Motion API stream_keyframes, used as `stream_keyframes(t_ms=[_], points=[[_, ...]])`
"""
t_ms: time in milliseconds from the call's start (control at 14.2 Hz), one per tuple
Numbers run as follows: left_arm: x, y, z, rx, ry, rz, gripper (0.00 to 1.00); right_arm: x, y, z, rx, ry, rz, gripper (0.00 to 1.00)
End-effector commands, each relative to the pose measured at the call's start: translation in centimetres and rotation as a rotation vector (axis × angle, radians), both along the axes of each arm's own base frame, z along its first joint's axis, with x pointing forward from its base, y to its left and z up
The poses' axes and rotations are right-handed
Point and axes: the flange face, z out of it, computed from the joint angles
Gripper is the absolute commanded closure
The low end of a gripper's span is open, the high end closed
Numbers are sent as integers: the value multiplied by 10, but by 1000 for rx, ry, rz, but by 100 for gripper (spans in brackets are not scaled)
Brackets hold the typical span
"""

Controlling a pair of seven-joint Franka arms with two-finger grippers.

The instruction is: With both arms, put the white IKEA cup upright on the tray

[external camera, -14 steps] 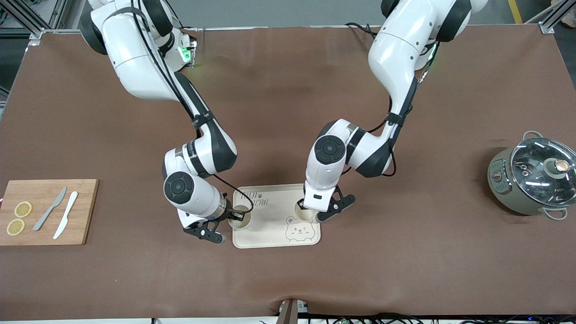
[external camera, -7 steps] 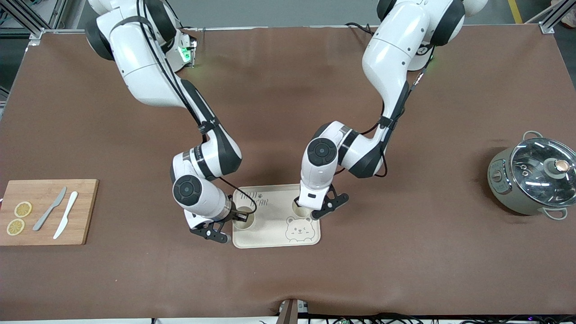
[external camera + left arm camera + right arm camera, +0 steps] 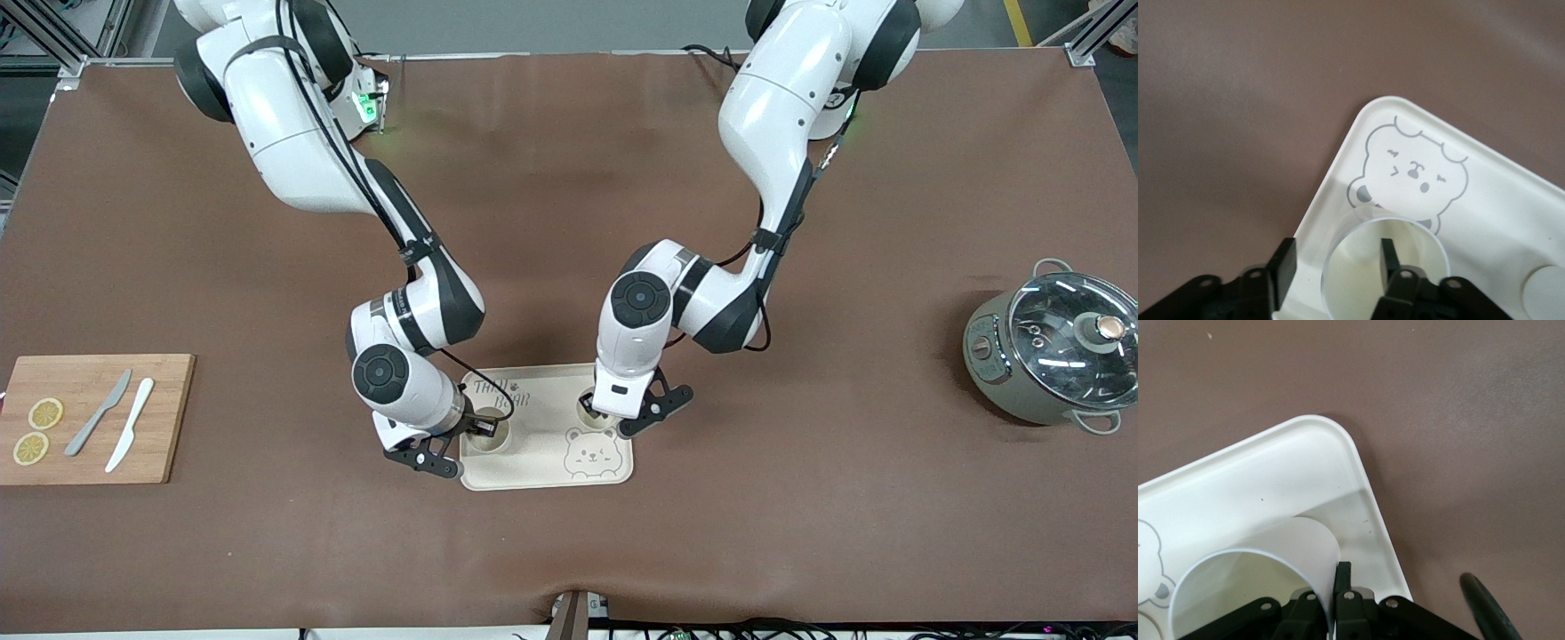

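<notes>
The cream tray with the bear face lies at the table's middle. Two white cups stand upright on it. One cup is at the corner toward the right arm's end; my right gripper is shut on its wall, seen in the right wrist view with the cup and tray corner. The other cup is toward the left arm's end, next to the bear face. My left gripper is open astride its wall, one finger inside the cup, over the tray.
A bamboo cutting board with two knives and two lemon slices lies at the right arm's end of the table. A grey-green pot with a glass lid stands at the left arm's end.
The right gripper has shifted slightly with its cup toward the tray's middle; the left gripper has opened.
</notes>
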Motion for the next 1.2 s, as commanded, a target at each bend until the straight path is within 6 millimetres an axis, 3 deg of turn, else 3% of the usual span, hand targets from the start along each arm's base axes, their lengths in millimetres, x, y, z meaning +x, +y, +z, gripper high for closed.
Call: stream_keyframes(t_ms=[0,71,141,212,282,353,424,706,1129], points=[[7,9,29,-13,-27,20,0,-1,2,-1,-2,-7,-19,100],[12,16,41,-21,-39,26,0,0,1,-1,-2,-8,-21,100],[17,24,50,-22,-44,27,0,-1,2,-1,-1,-6,-20,90],[22,35,60,-23,-51,27,0,-1,2,-1,-1,-6,-20,74],[26,44,68,-20,-54,23,0,0,0,-1,0,-6,-23,46],[29,54,76,-11,-47,14,0,1,-1,-1,0,-6,-25,29],[34,68,85,3,-34,7,0,1,-1,-1,0,-6,-25,3],[44,120,116,48,16,-48,0,4,-6,7,1,-16,-13,0],[44,225,166,76,22,-178,0,4,-10,44,2,-2,-9,0]])
